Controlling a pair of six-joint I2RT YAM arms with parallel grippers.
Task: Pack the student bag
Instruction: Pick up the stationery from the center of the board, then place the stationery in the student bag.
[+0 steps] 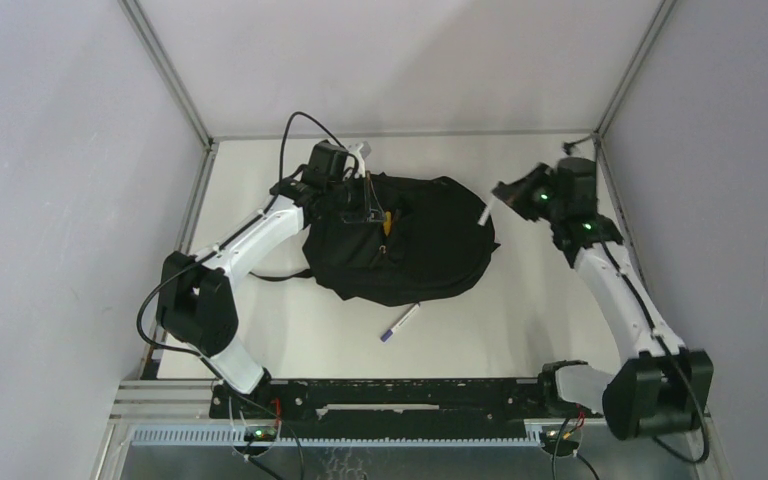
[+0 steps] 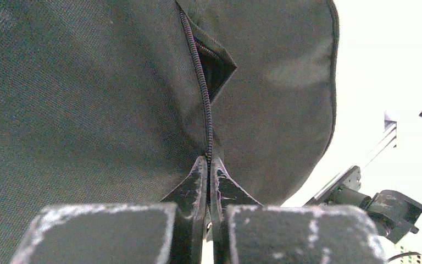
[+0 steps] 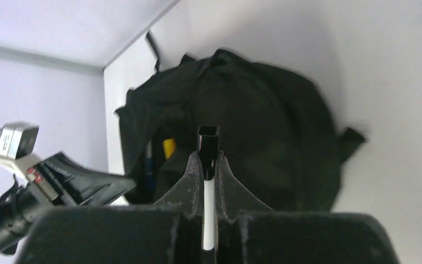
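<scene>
Loose pen lies on the table just off the bag, on its near side, clear of both arms. In the bag's open slit sits a yellow item. R wrist view also shows sth blue next to it. The L arm sits at the bag's far-left corner and partly crosses that opening as seen from the R wrist.

The bag's inside is dark, so contents beyond those two can't be made out. Straps are mostly hidden, w/ one bit poking out on the bag's left. L wrist view is nearly all fabric plus the zip, partly undone.

The bag lies mid-table. The left gripper is pinched tight on the bag fabric right at the zip line, at the opening near the bag's middle. The right gripper is off the bag's right side, not touching it. It is clamped on a white marker, whose white end points toward the bag.
</scene>
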